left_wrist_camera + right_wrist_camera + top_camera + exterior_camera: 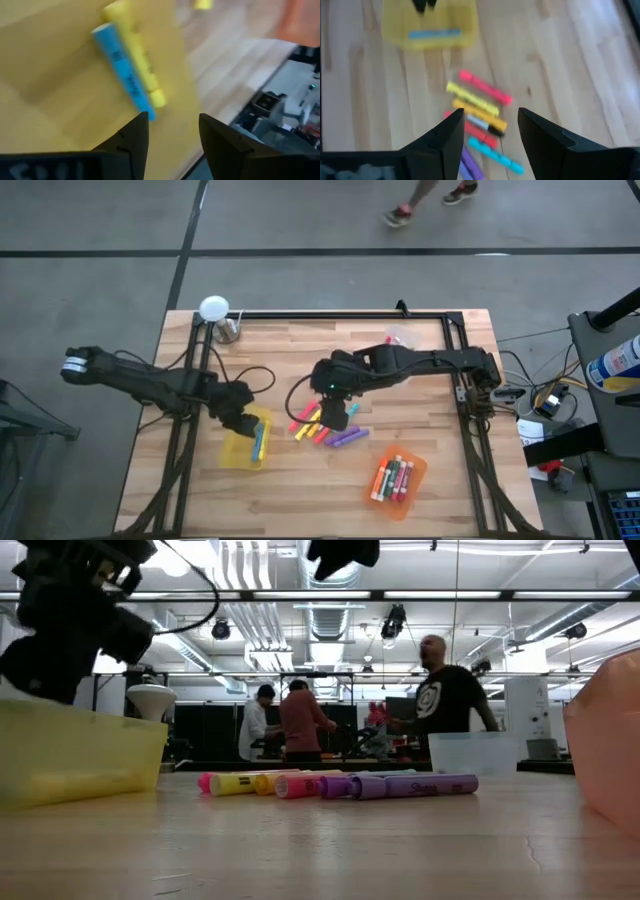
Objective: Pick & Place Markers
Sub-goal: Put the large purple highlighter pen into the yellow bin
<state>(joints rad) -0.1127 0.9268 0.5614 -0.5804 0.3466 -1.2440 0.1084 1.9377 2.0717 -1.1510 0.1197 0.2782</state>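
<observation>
Over the translucent yellow plastic bin (243, 442), your left gripper (172, 131) hangs open and empty above a blue marker (122, 70) and a yellow marker (134, 52) inside. Your right gripper (487, 131) gapes empty above the loose pile of coloured markers (328, 427) left to sort; the orange bin (396, 475) holds several.

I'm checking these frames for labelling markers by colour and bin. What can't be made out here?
- High view: part of the loose marker pile is covered by the right pincer above it.
- High view: markers in the orange bin are too small to count or name surely.
- Low view: the yellow bin wall clouds its contents; the orange bin is cut by the picture's edge.
- Left wrist view: the blue marker print is blurred.
</observation>
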